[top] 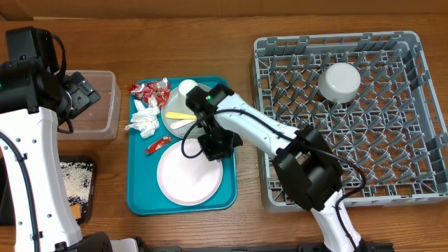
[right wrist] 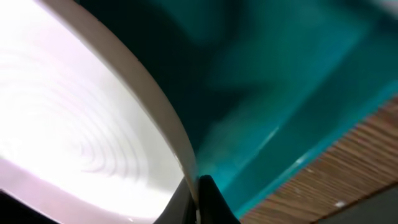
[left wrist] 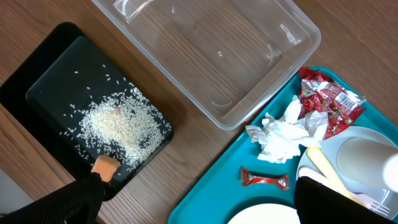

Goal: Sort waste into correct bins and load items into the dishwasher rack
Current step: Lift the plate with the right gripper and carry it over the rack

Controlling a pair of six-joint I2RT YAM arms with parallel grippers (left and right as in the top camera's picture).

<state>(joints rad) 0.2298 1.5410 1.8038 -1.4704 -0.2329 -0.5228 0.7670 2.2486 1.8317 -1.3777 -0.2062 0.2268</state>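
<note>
Teal plastic fills most of the right wrist view. It is the serving tray (top: 140, 189), lying on the wooden surface (top: 210, 35) left of centre in the overhead frame. On it, the right pincer (top: 218, 145) is clamped shut on the right-hand rim of the pale pink plate (top: 187, 178), with the thin edge pinched between its tips. We judge the edge grip a necessity: a flat plate offers nothing else to hold, and a rim hold lets it tilt upright for the pegs of the dishwasher rack (top: 420, 140) at right, where a whitish bowl (top: 340, 82) sits already.

At upper left, the left pincer (top: 80, 96) hangs spread wide over the clear tub (top: 105, 120), holding nothing — waiting, we would guess, for the wrappers. The black tray (top: 77, 183) at lower left carries the rice (left wrist: 115, 124) and the orange cube (left wrist: 106, 167), so food waste goes there.

The grey plate (top: 171, 103), yellow cutlery (top: 180, 114), cup (top: 187, 87), napkin (top: 145, 120) and red wrappers (top: 148, 87) lie on the teal tray.

The wrappers bear white print (too small to read), and we see no label on the tub.
</note>
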